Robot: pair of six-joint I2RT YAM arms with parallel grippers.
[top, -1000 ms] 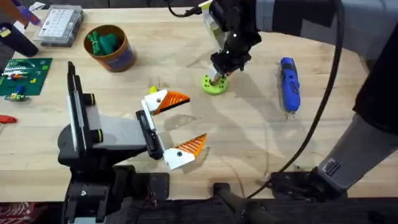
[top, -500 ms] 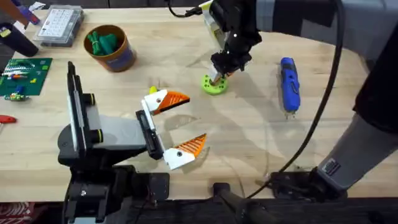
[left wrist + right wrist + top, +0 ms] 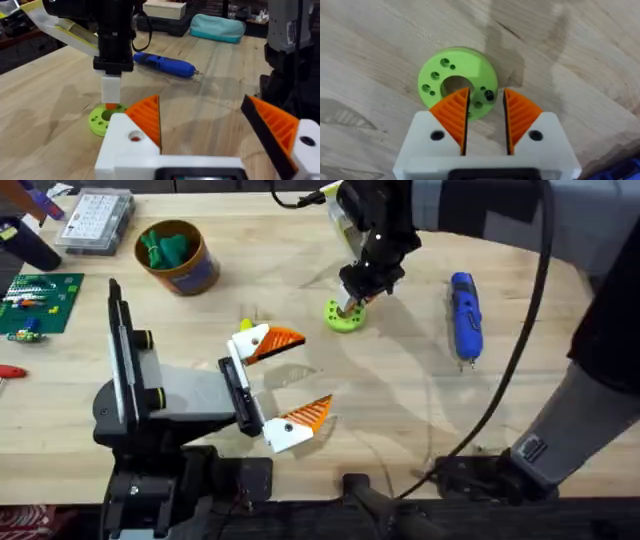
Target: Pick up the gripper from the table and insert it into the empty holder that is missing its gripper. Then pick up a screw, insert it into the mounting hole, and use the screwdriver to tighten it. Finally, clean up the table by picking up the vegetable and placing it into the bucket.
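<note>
The wooden tabletop [image 3: 400,400] spreads under both my arms. My left tool [image 3: 285,385] is held well above the wood near the middle of it, its white fingers with orange ribbed pads spread wide and holding nothing. My right tool [image 3: 352,302] reaches down from the far side and sits right over the lime-green flat ring [image 3: 344,315]; from its wrist view I see the tool [image 3: 486,117] with its two orange pads only a narrow gap apart, nothing clearly pinched between them, and their tips just above the ring [image 3: 457,82], beside its centre hole and over the small dark screw hole at the ring's edge. The left wrist view shows the same ring [image 3: 102,119] lying flat on the wood with my right tool standing upright on top of it. The bucket [image 3: 178,258] stands at the far left of the tabletop, beside a clear plastic compartment box [image 3: 95,220], and the vegetable [image 3: 165,248] already lies inside it. A green circuit board [image 3: 35,302] lies nearer, at the left edge. The screwdriver [image 3: 465,315] lies flat well to the right of the ring, apart from both tools, its metal bit pointing toward my bases; in the left wrist view the screwdriver [image 3: 165,64] lies beyond the ring.
</note>
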